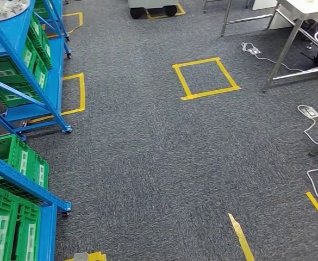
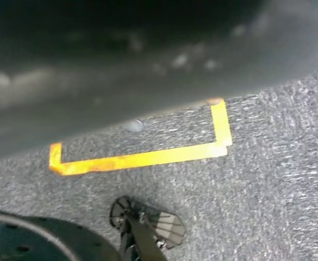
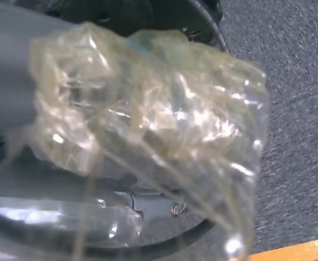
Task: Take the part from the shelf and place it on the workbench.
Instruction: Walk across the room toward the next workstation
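The part is in a crumpled clear plastic bag [image 3: 157, 119], seen close up in the right wrist view. My right hand [image 3: 5, 70] holds the bag, which hides the fingers. Grey carpet lies behind it. In the left wrist view my left hand [image 2: 107, 65] is a blurred grey mass over the carpet, and how its fingers lie cannot be made out. A blue shelf [image 1: 22, 60] with green bins [image 1: 9, 223] stands at the left of the head view. The workbench [image 1: 309, 8], white-topped on metal legs, is at the far right.
A yellow tape square [image 1: 206, 78] marks the carpet ahead, with open floor around it. White cables and power strips [image 1: 313, 114] trail near the workbench legs. More yellow tape [image 2: 149, 157] lies under my left hand. A second blue shelf [image 1: 13, 179] is near left.
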